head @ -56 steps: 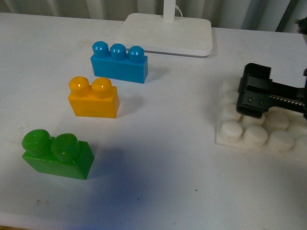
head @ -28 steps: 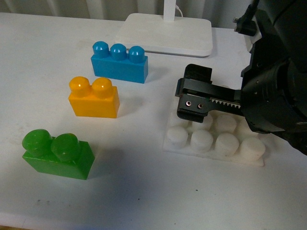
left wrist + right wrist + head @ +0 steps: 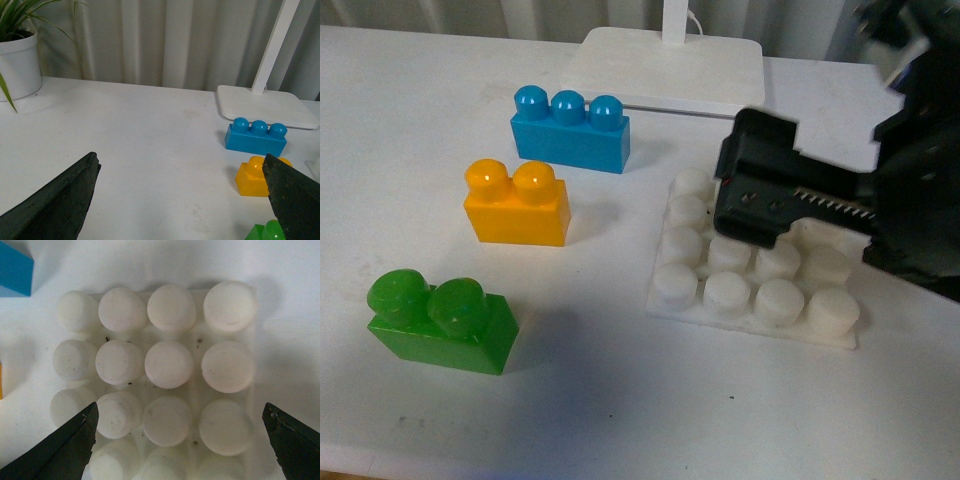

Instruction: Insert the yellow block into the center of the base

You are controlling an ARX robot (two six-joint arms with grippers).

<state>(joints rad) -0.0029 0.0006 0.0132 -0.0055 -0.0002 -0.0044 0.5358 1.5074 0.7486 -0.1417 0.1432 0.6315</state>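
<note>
The yellow block point(image 3: 516, 205) stands upright on the table left of centre, also in the left wrist view point(image 3: 254, 176). The white studded base point(image 3: 700, 295) lies right of centre; the right wrist view looks straight down on its studs point(image 3: 169, 365). My right gripper point(image 3: 757, 190) is open just above the base, its fingertips point(image 3: 65, 450) spread to either side of it, holding nothing. My left gripper point(image 3: 182, 200) is open and empty, with the yellow block near one fingertip point(image 3: 295, 200); it does not show in the front view.
A blue three-stud brick point(image 3: 570, 132) stands behind the yellow block, a green two-stud brick point(image 3: 442, 322) in front of it. A white lamp base point(image 3: 665, 68) with a pole sits at the back. A potted plant point(image 3: 19, 60) stands far off.
The right gripper has moved the base leftward across the table, from the right edge to right of centre, and now hovers over it. The bricks have not moved.
</note>
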